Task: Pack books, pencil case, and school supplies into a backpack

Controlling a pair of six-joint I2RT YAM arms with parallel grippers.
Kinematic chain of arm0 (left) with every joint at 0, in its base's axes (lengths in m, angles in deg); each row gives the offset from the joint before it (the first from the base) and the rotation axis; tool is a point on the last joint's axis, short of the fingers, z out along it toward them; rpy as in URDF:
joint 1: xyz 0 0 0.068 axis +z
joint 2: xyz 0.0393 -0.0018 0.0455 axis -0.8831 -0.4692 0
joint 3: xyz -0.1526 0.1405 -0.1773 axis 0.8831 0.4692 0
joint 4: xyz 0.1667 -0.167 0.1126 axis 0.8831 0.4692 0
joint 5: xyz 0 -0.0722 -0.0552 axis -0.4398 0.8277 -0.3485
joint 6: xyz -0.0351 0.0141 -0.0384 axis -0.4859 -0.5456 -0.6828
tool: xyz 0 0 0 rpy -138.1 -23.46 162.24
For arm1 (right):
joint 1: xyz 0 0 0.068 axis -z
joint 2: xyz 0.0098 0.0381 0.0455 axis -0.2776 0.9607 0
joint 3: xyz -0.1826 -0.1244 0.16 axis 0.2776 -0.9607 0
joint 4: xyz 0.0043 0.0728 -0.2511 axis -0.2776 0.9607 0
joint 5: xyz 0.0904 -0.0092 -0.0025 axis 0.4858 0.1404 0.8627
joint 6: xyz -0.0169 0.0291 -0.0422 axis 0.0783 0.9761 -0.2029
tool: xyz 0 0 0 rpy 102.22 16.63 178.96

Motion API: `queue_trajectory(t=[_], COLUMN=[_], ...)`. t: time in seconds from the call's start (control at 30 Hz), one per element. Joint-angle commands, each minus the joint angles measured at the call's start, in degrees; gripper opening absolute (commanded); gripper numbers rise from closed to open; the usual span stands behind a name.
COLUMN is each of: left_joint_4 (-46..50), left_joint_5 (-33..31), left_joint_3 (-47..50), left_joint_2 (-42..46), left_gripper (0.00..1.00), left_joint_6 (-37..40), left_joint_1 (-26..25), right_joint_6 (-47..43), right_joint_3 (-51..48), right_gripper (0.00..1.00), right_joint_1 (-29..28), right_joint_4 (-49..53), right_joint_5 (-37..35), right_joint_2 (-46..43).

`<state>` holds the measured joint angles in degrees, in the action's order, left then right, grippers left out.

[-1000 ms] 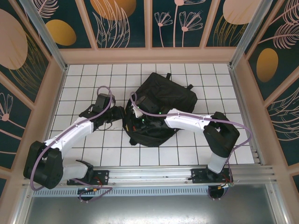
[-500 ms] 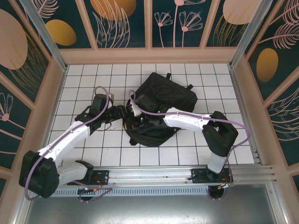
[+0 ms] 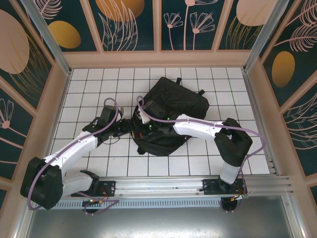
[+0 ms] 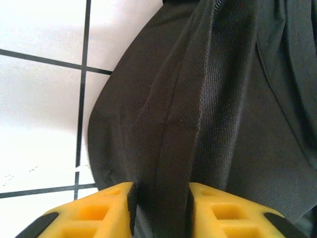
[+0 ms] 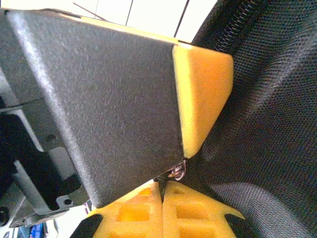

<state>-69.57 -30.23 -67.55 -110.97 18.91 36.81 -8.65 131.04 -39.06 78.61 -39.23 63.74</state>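
The black backpack (image 3: pixel 173 106) lies in the middle of the white tiled table. My left gripper (image 4: pixel 161 191) is at its left edge (image 3: pixel 130 127), yellow pads pressed on either side of a raised fold of the backpack's fabric (image 4: pixel 173 144). Right beside it, my right gripper (image 5: pixel 162 184) is shut on the backpack's zipper pull, whose small metal ring (image 5: pixel 177 171) shows just past the fingertips. One finger of the left gripper (image 5: pixel 203 89) looms close above in the right wrist view. The books, pencil case and school supplies are out of view.
White tiles with dark grid lines (image 3: pixel 94 89) spread left of the backpack and in front of it. Wooden side walls (image 3: pixel 58 99) fence the table. A metal rail (image 3: pixel 163 186) runs along the near edge by both arm bases.
The left jaws spread wider, then narrowed onto the fold of backpack fabric, and the left wrist shifted slightly. The right gripper stayed shut at the zipper.
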Motion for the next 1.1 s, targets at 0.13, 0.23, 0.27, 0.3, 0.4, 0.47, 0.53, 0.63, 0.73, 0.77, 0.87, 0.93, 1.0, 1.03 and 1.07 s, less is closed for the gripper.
queue_trajectory(t=[0.13,0.23,0.27,0.3,0.4,0.47,0.53,0.63,0.73,0.77,0.87,0.93,1.0,1.03,1.07], left_joint_4=[0.0,1.0,1.0,1.1,1.5,1.7,2.1,3.1,3.6,3.7,4.1,4.6,4.8,4.9,5.2], left_joint_5=[-8.3,-11.9,-12.4,-12.7,-14.1,-14.8,-15.9,-17.8,-19.0,-19.1,-20.2,-21.1,-22.0,-22.5,-22.8], left_joint_3=[-2.0,-2.6,-2.8,-2.9,-3.3,-3.4,-3.6,-3.9,-4.0,-4.0,-4.2,-4.5,-4.8,-5.0,-5.3], left_joint_2=[-1.5,-0.4,-0.2,0.0,0.3,0.5,0.8,1.2,1.7,1.9,2.1,2.2,2.3,2.3,2.3], left_gripper=[0.0,0.0,0.0,0.0,0.0,0.0,0.0,0.0,0.0,0.0,0.0,0.0,0.0,0.0,0.0], left_joint_6=[1.1,1.2,1.3,1.4,1.5,1.7,2.0,2.3,2.3,2.3,2.4,2.4,2.4,2.4,2.4], left_joint_1=[-0.5,-0.4,-0.3,-0.4,-0.4,-0.4,-0.3,-0.4,-0.4,-0.4,-0.3,-0.3,-0.2,-0.1,-0.1], right_joint_6=[0.5,-0.4,-0.9,-1.3,-2.7,-3.6,-4.3,-4.8,-5.3,-5.4,-6.0,-6.8,-7.3,-7.6,-8.1], right_joint_3=[1.8,1.5,1.3,1.0,-0.3,-1.1,-2.1,-3.6,-4.9,-5.2,-6.1,-6.9,-8.0,-8.5,-8.9], right_gripper=[0.0,0.0,0.0,0.0,0.0,0.0,0.0,0.0,0.0,0.0,0.0,0.0,0.0,0.0,0.0], right_joint_1=[-0.5,-0.5,-0.5,-0.5,-0.4,-0.5,-0.4,0.1,0.7,1.0,1.6,1.7,1.8,2.1,2.2], right_joint_4=[1.6,4.1,5.2,6.0,8.6,10.4,11.9,13.3,14.3,14.7,16.1,17.4,18.7,19.3,20.2], right_joint_5=[2.0,2.2,2.3,2.3,2.2,2.2,2.0,1.8,1.4,1.5,1.6,1.5,1.5,1.5,1.5], right_joint_2=[0.0,-1.0,-1.5,-1.9,-3.3,-3.9,-5.0,-7.1,-9.2,-9.6,-10.7,-11.5,-12.4,-12.8,-13.2])
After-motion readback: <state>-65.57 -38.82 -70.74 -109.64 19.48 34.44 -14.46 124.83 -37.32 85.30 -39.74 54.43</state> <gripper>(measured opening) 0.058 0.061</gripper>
